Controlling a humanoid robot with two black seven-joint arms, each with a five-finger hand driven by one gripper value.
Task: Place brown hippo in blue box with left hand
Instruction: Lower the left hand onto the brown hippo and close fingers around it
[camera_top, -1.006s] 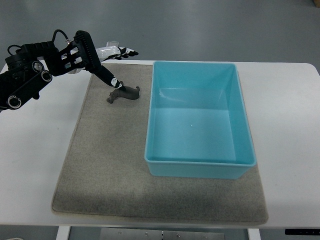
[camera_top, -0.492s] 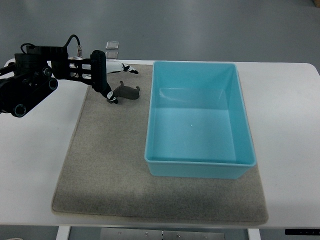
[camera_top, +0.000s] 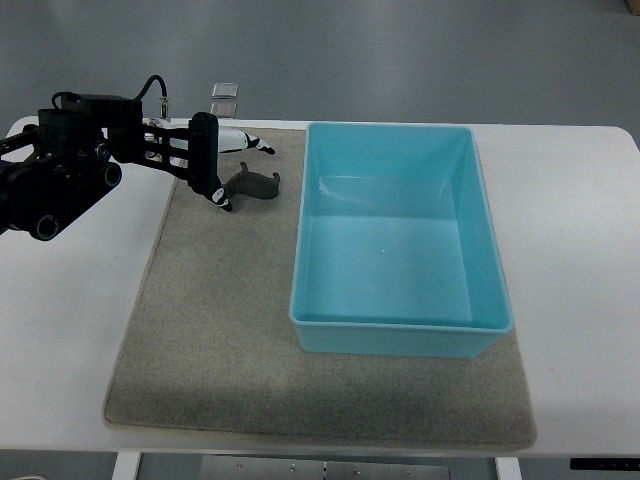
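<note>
A white bench (camera_top: 580, 250) carries a grey mat (camera_top: 210, 330) that covers most of its middle, reaching from near the far edge to near the near edge. On the right half of the mat stands the blue box (camera_top: 400, 330), open on top and with nothing in it, its long sides running from the far edge toward the near edge. The hippo (camera_top: 255, 183), small and dark brown, lies on the mat near its far edge, just beside the box's far left corner but apart from its wall. The left arm comes in from the left edge over the bench's far left corner, black and jointed, with a cable looping above it. Its left hand (camera_top: 212, 172) is at the hippo's left side: the dark fingers (camera_top: 208, 160) point down toward the mat with a white-tipped one at the hippo's left end, and a white finger stretches along the mat's far edge behind the toy. The fingers are wide open at the hippo's left end and do not grip it. A small clear object (camera_top: 225, 90) sits beyond the bench's far edge.
</note>
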